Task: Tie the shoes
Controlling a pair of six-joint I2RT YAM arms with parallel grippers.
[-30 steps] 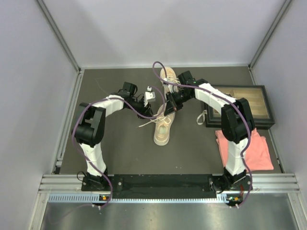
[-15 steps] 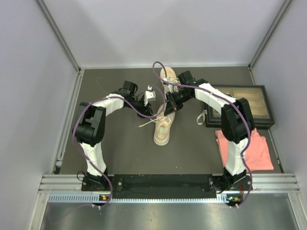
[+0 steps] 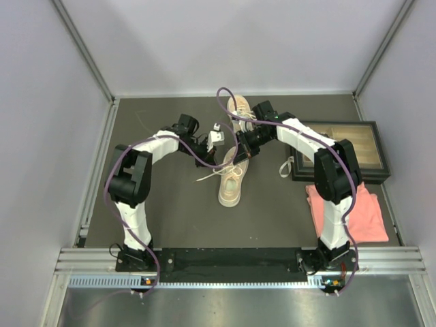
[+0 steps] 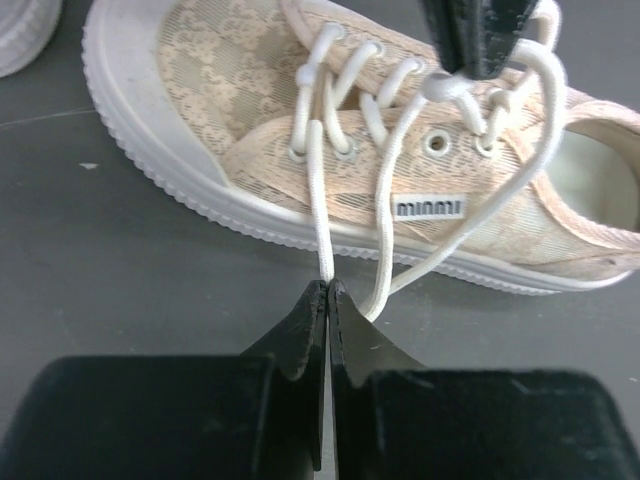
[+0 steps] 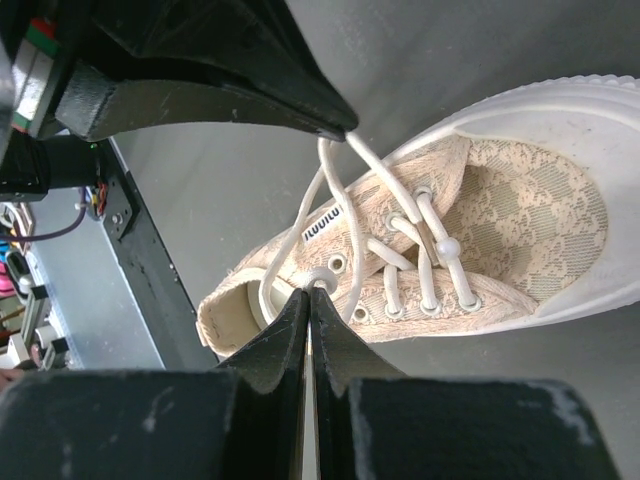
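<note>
Left wrist: left gripper (image 4: 328, 292) pinching white lace (image 4: 320, 210) of shoe (image 4: 220, 90); right gripper (image 5: 308, 293) clamped on second lace strand (image 4: 445, 88).

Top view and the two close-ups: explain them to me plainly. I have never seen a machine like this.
The machine is two robot arms bolted at the table's near edge. The top view looks down from above and behind them, showing the left arm and the right arm. Each close-up comes from a camera on one wrist, so the black wedges at the bottom of each are that arm's own tool: left tool, right tool. On the dark table lie a beige shoe, a second shoe behind it, a dark-framed wooden tray and a pink cloth. Each tool is pinched shut on a strand of white lace from one shoe.
</note>
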